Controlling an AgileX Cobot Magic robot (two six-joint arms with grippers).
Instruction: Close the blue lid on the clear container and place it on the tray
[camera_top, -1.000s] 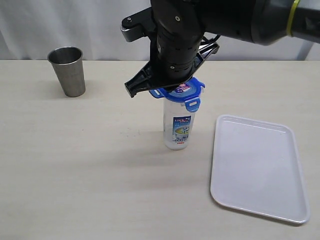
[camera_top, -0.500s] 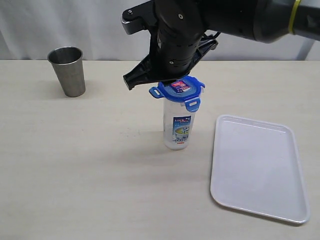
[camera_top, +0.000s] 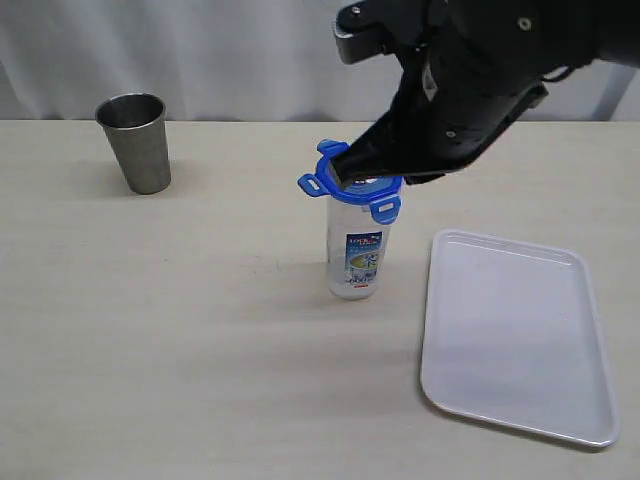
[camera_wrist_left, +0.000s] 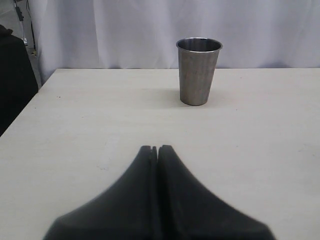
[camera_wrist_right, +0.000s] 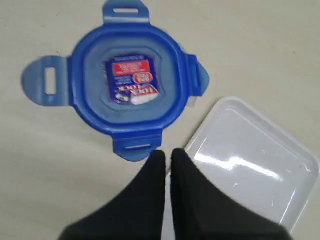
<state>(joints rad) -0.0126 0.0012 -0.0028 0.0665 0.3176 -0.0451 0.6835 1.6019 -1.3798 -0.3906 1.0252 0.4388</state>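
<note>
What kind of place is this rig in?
Likely a robot lab test bench, not a kitchen: plain pale table, white curtain backdrop, and just a few props: steel cup, clear container, white tray.

Beige table (camera_top: 150, 330) (white curtain (camera_top: 200, 50) behind)

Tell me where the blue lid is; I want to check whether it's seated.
In the exterior view the blue lid sits atop the clear container near mid-frame, left of the tray, under the shut right end effector.
</note>
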